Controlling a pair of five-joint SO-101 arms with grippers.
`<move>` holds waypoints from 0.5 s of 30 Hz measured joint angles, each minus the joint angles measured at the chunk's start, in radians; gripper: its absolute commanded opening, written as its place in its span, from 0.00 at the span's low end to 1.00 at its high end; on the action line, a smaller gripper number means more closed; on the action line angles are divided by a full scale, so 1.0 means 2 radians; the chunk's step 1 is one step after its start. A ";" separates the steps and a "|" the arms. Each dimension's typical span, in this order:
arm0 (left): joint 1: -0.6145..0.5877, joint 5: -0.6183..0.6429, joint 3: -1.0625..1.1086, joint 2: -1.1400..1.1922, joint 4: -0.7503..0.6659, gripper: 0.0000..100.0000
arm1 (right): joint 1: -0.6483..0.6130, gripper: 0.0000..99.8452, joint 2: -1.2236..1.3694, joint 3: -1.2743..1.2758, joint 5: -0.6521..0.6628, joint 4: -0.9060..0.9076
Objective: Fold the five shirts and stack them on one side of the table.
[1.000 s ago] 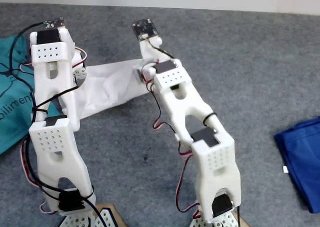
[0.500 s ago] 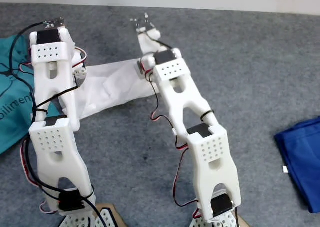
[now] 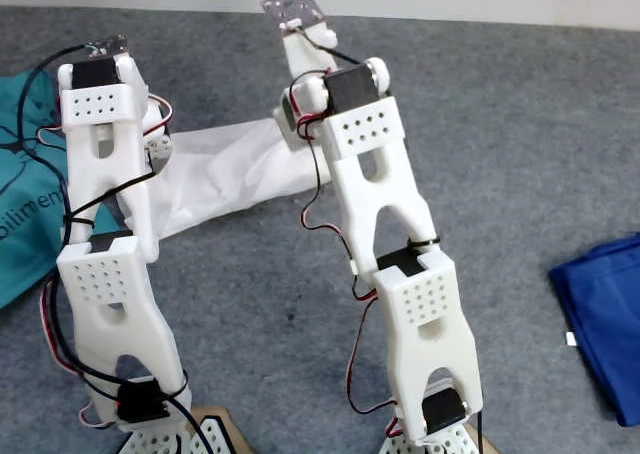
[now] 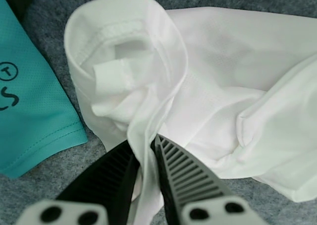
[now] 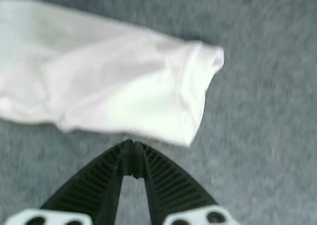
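A white shirt (image 3: 230,169) lies crumpled in a long strip across the grey surface between the two arms. My left gripper (image 4: 143,143) is shut on a fold of the white shirt (image 4: 223,86) just below its collar, at the end beside the teal shirt. My right gripper (image 5: 132,149) is shut with nothing in it. It hangs above the bare surface just short of the other end of the white shirt (image 5: 114,86).
A teal shirt (image 3: 20,204) with dark print lies bunched at the left edge, just short of the white one (image 4: 29,101). A blue shirt (image 3: 605,314) lies at the right edge. Grey carpet-like surface (image 3: 500,124) stretches bare between the right arm and the blue shirt.
The right arm has lifted up and back from the white shirt's right end, which now lies free. The left arm has kept still.
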 measured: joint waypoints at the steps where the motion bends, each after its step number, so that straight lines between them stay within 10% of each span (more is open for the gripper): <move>1: 0.000 0.000 0.000 0.000 0.000 0.01 | 0.000 0.01 0.000 0.011 -0.001 0.002; 15: -0.007 0.000 -0.008 0.000 0.000 0.01 | -0.054 0.01 -0.060 0.218 -0.001 0.004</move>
